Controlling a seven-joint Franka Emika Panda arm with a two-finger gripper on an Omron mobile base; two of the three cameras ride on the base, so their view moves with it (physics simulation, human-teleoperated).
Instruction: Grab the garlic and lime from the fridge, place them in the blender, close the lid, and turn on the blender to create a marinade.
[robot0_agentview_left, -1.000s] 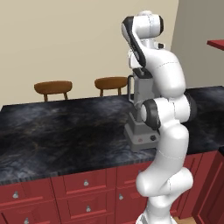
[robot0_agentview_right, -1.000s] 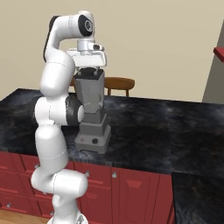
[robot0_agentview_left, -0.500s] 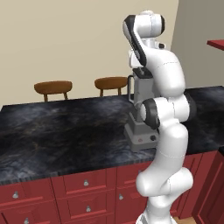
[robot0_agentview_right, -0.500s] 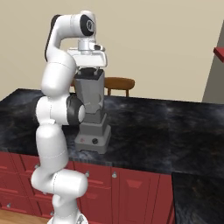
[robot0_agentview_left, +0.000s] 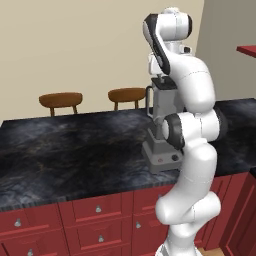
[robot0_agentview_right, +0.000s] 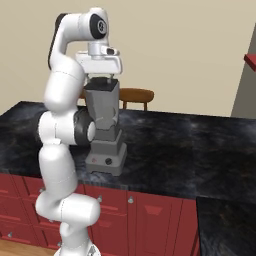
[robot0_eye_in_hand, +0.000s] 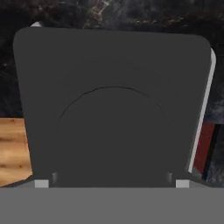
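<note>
The grey blender (robot0_agentview_left: 161, 150) (robot0_agentview_right: 106, 150) stands on the black counter with its tall translucent jar (robot0_agentview_right: 103, 111) upright. The dark lid (robot0_eye_in_hand: 113, 100) (robot0_agentview_right: 101, 85) lies flat across the jar's top. My gripper (robot0_eye_in_hand: 112, 183) (robot0_agentview_right: 101, 78) (robot0_agentview_left: 163, 80) hangs straight down just above the lid. It is open, its two tips spread wide over the lid's near edge with nothing pinched between them. What is inside the jar cannot be made out. The garlic, the lime and the fridge are out of view.
The black marble counter (robot0_agentview_left: 70, 150) (robot0_agentview_right: 190, 150) stretches to both sides of the blender. Red drawers (robot0_agentview_left: 97, 220) run under it. Two wooden chairs (robot0_agentview_left: 61, 100) (robot0_agentview_left: 127, 94) stand behind it by the beige wall. A red shelf edge (robot0_agentview_left: 247, 49) shows at upper right.
The fingers have spread a little wider above the lid. The arm has risen a little and the blender has stayed where it was.
</note>
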